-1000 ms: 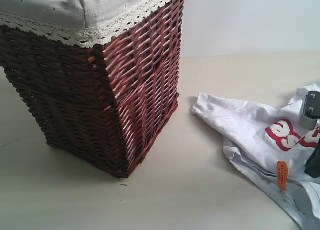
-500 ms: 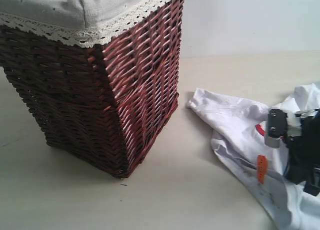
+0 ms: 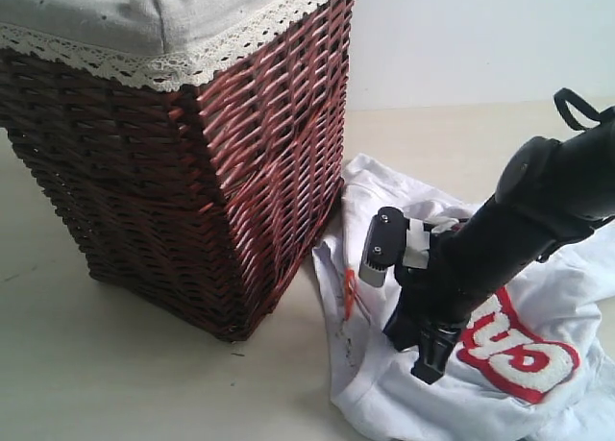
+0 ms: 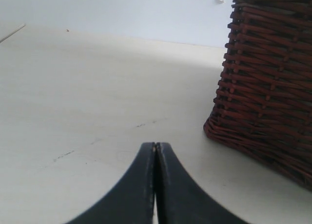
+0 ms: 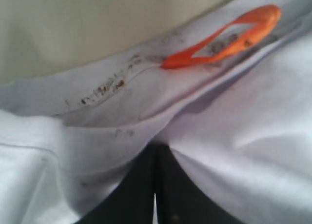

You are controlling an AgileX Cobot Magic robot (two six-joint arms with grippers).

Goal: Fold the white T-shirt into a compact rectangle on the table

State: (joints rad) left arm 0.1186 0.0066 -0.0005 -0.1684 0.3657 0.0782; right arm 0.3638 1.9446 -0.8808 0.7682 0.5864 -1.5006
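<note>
The white T-shirt [image 3: 562,287] lies crumpled on the table [image 3: 144,383] at the right, its edge against the basket's foot. Its red-outlined lettering [image 3: 519,350] faces up, and the orange neck tag [image 3: 348,292] sits near the basket. My right gripper [image 3: 428,364] points down into the shirt. In the right wrist view it [image 5: 156,148] is shut on a fold of the T-shirt [image 5: 243,136], close to the orange tag [image 5: 243,31]. My left gripper [image 4: 155,146] is shut on nothing, held up over the bare table [image 4: 73,112].
A tall brown wicker basket [image 3: 192,153] with a lace-edged cloth liner stands at the left. Its base corner [image 4: 268,87] is close to my left gripper. A pale wall runs behind the table.
My right arm has swung left into view, dragging the shirt up to the basket. The lettering now shows more fully and the orange tag has shifted left. The right jaws have shut on cloth.
</note>
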